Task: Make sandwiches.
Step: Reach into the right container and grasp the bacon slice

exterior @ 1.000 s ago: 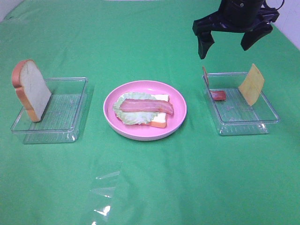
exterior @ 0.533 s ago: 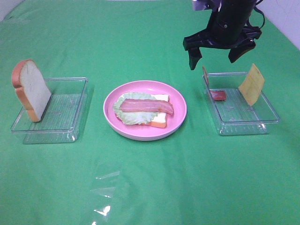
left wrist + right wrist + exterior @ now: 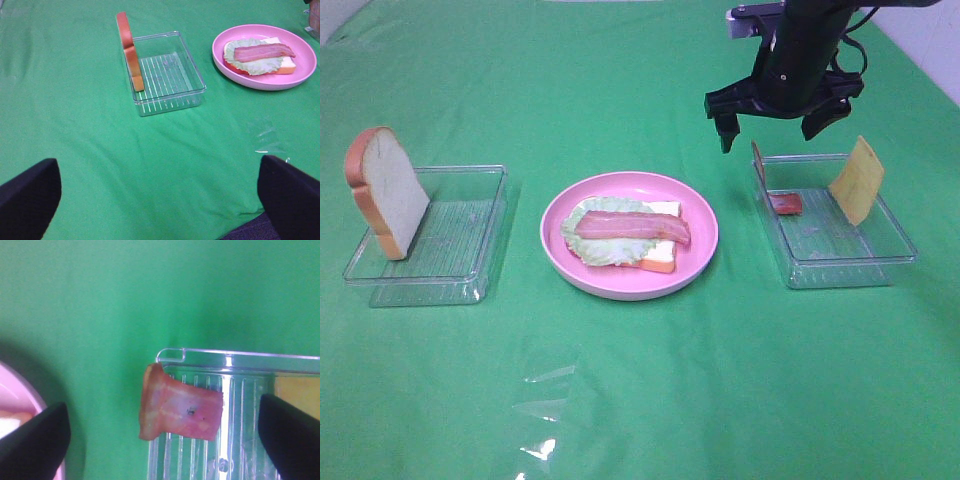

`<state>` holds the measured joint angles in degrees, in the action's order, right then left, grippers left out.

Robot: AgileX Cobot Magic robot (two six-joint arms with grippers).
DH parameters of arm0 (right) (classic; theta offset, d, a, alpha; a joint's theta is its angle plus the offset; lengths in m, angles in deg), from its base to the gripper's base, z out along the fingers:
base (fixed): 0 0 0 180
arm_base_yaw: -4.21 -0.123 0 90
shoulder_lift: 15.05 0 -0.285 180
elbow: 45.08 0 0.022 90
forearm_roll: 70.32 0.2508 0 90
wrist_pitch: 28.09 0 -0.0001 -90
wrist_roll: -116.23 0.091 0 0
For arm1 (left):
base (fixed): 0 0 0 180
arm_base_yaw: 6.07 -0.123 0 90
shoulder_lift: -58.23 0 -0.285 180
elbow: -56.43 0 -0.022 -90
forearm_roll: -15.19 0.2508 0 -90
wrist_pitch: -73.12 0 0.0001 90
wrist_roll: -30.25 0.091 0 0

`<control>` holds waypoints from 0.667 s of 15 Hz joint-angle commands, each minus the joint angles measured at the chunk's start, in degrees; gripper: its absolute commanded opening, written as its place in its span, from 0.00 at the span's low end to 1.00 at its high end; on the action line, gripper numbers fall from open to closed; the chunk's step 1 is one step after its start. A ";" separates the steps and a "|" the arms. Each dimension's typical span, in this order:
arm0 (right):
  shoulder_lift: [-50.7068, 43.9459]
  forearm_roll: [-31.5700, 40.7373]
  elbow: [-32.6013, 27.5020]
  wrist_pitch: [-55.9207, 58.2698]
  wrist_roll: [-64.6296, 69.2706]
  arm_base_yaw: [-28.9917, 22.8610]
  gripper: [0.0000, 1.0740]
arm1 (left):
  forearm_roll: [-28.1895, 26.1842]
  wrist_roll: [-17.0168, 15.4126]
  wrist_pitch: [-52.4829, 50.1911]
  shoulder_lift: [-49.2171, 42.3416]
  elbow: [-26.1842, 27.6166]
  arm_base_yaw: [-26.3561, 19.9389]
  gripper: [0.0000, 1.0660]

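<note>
The sandwich (image 3: 625,232) lies on the round pink plate (image 3: 703,258): bread and cheese at the bottom, a lettuce leaf, and a bacon strip on top. It also shows in the left wrist view as the sandwich (image 3: 260,54). A bread slice (image 3: 388,195) stands on edge in the left clear tray (image 3: 460,262). In the right clear tray (image 3: 840,262) lie a bacon piece (image 3: 785,203) and a leaning cheese square (image 3: 857,180). My right gripper (image 3: 768,138) hangs open above that tray's far left corner, over the bacon piece (image 3: 180,410). My left gripper (image 3: 157,200) is open, well back from the bread.
Green cloth covers the table. A scrap of clear film (image 3: 545,415) lies on the cloth near the front. In the right wrist view, the plate's rim (image 3: 20,390) shows beside the right tray's rim (image 3: 225,356).
The right gripper has moved left and a little down, from above the right tray's back edge to above its far left corner. Nothing else has moved.
</note>
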<state>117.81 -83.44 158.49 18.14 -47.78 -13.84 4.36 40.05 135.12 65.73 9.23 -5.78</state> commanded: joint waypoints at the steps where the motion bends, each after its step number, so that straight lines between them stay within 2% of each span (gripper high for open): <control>1: 1.09 -0.57 0.80 -0.52 1.43 0.17 0.92 | -0.17 0.06 -0.06 -0.97 0.00 -0.17 0.95; 6: 3.44 -0.63 0.80 -0.06 1.78 0.17 0.92 | -0.17 0.06 -0.06 -0.97 0.00 -0.17 0.95; 10: 3.78 -0.57 0.80 0.11 2.46 0.17 0.88 | -0.17 0.06 -0.06 -0.97 0.00 -0.17 0.95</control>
<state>121.19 -83.56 159.06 18.20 -46.18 -13.84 4.36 40.05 135.12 65.73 9.23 -5.78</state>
